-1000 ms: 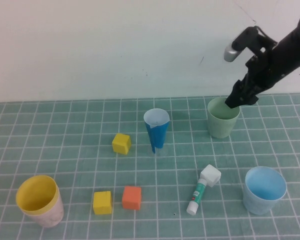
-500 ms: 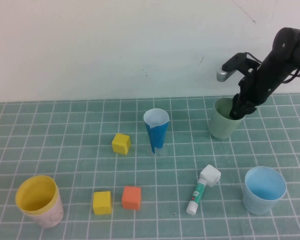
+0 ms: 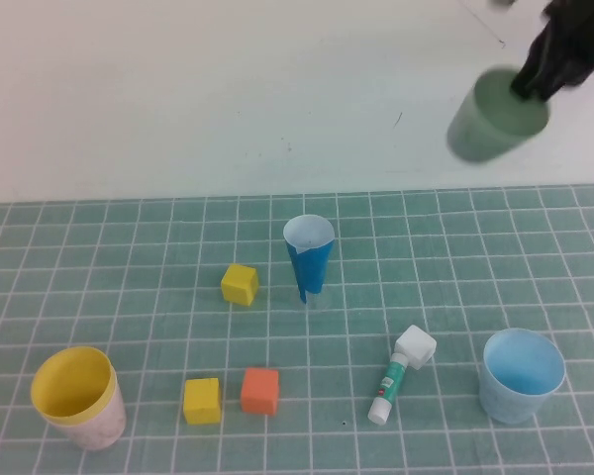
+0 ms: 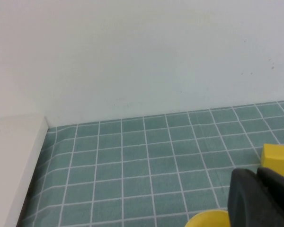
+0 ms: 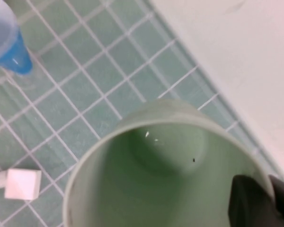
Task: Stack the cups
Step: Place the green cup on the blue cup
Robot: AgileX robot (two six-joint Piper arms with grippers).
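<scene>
My right gripper [image 3: 537, 79] is shut on the rim of the pale green cup [image 3: 493, 121] and holds it tilted, high above the table's back right. In the right wrist view one finger is inside the rim and one outside [image 5: 270, 189], and the green cup [image 5: 156, 179] fills the view. The light blue cup [image 3: 522, 374] stands upright at the front right. The yellow cup [image 3: 74, 384] sits nested in the pink cup [image 3: 99, 427] at the front left. My left gripper [image 4: 258, 177] is shut and empty, high above the table.
A narrow dark-blue cone [image 3: 309, 255] stands mid-table. Around it lie two yellow blocks [image 3: 240, 284] [image 3: 202, 400], an orange block [image 3: 260, 390] and a glue stick [image 3: 400, 374]. A white wall runs along the back of the tiled mat.
My right gripper closed on the green cup's rim and lifted it from the back right of the table, up and to the right. Nothing else moved.
</scene>
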